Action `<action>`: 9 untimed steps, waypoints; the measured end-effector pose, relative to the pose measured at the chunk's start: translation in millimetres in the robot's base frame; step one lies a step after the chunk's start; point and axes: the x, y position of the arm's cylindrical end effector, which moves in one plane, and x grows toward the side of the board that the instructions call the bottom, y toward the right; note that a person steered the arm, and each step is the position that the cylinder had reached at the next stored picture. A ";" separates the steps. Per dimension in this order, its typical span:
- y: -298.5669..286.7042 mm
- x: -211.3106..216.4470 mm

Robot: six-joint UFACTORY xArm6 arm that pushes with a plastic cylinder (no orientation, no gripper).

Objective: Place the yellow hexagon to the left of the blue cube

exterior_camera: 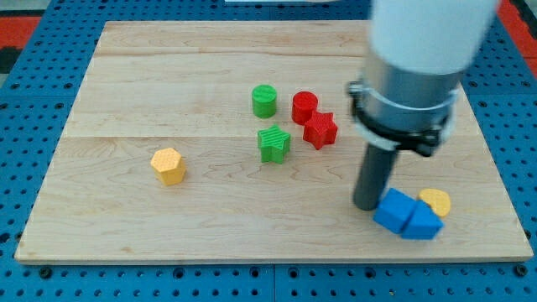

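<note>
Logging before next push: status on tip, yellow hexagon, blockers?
My tip down, touching the blue cube on its left. Yellow hexagon block far at view's left, untouched. Path between them open; green star block sits above it.

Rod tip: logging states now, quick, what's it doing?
My tip: no jaws, holds nothing; it sits at the blue cube, on its left side, far from the yellow hexagon.

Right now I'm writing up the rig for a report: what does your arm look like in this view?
A wide white cylinder at the view's top, then a grey metallic section ringed by a black clamp. Below it hangs a straight dark rod; my tip sits at its lower end. No cables or markings show.
</note>
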 end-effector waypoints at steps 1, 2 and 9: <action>-109.9 0.2; -201.4 11.2; -110.1 5.2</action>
